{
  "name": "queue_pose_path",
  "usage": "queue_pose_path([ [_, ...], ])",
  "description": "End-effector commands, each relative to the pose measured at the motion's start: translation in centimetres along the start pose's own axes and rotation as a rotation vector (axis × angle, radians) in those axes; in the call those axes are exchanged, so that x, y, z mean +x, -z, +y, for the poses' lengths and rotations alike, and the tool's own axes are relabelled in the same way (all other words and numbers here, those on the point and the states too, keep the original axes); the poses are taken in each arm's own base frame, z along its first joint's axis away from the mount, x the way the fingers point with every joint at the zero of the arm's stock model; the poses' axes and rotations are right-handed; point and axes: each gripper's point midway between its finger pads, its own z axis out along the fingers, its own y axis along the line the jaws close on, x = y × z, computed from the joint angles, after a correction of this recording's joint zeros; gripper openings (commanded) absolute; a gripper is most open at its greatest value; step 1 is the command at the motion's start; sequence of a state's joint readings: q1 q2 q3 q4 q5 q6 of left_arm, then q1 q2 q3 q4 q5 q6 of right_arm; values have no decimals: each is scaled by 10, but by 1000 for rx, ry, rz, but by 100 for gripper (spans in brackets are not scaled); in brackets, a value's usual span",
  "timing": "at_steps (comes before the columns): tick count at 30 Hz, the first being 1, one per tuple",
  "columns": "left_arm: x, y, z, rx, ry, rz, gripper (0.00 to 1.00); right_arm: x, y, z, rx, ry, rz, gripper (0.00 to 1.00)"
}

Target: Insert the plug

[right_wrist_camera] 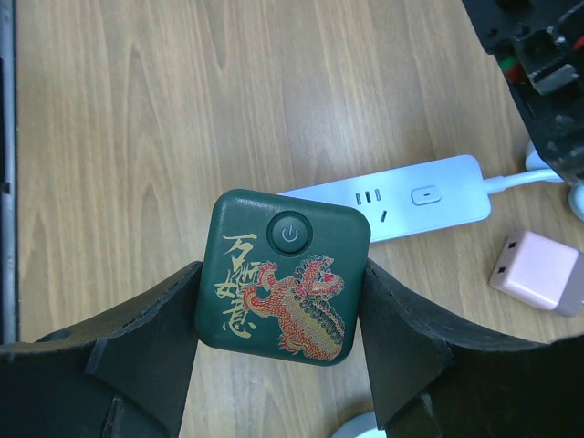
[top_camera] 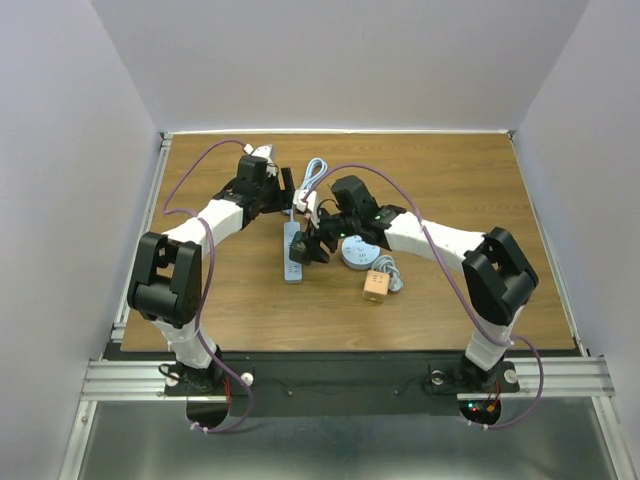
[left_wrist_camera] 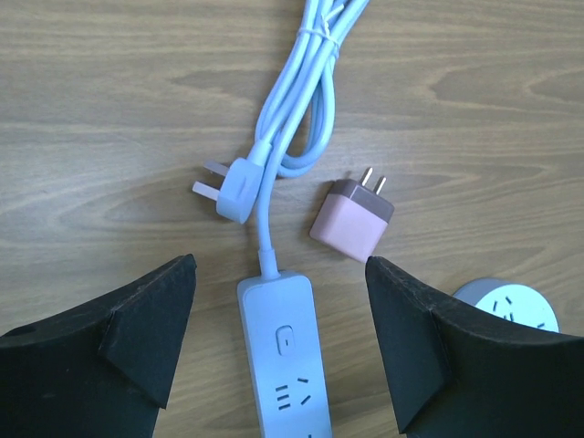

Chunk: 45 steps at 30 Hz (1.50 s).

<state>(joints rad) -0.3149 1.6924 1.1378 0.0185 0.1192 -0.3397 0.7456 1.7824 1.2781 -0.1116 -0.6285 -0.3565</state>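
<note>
One carry step is in hand: right gripper (right_wrist_camera: 281, 294) clamps the green plug (right_wrist_camera: 283, 274) near the power strip (right_wrist_camera: 429, 193) (left gripper (left_wrist_camera: 281, 306) wide, empty); next it likely needs aligning over a socket (right_wrist_camera: 370, 197).

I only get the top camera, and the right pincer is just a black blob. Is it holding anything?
Observer: Yes. The right pincer is shut on a square green plug with a round power button on its face.
Operator: Cool! Is there a picture on it?
Observer: There is, a red and gold lion-like beast next to gold Chinese characters.
Operator: Is the left pincer holding something too?
Observer: No. The left pincer is open and empty, above the cord end of the power strip.
</note>
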Motion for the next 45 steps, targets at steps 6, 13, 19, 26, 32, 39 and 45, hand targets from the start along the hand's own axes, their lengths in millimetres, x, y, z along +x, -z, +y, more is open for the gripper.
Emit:
queue_pose_path([
  [6, 18, -4, -12, 54, -26, 38, 85, -21, -16, -10, 26, 87, -26, 0],
  [13, 31, -20, -10, 25, -53, 86, 82, -14, -30, 7, -14, 87, -2, 0],
  [19, 32, -30, -7, 8, -67, 104, 76, -12, -32, 17, -29, 82, 7, 1],
  [26, 35, -40, -6, -14, -101, 133, 67, 0, -36, 16, -27, 72, 31, 0],
  [32, 44, -46, 3, -72, -140, 168, 60, 4, -40, 11, -9, 78, 47, 0],
  [39, 48, -52, 2, -67, -150, 181, 59, 8, -44, 15, -36, 62, 51, 0],
  [45, 50, -56, 3, -69, -154, 194, 57, 10, -44, 22, -45, 57, 56, 0],
])
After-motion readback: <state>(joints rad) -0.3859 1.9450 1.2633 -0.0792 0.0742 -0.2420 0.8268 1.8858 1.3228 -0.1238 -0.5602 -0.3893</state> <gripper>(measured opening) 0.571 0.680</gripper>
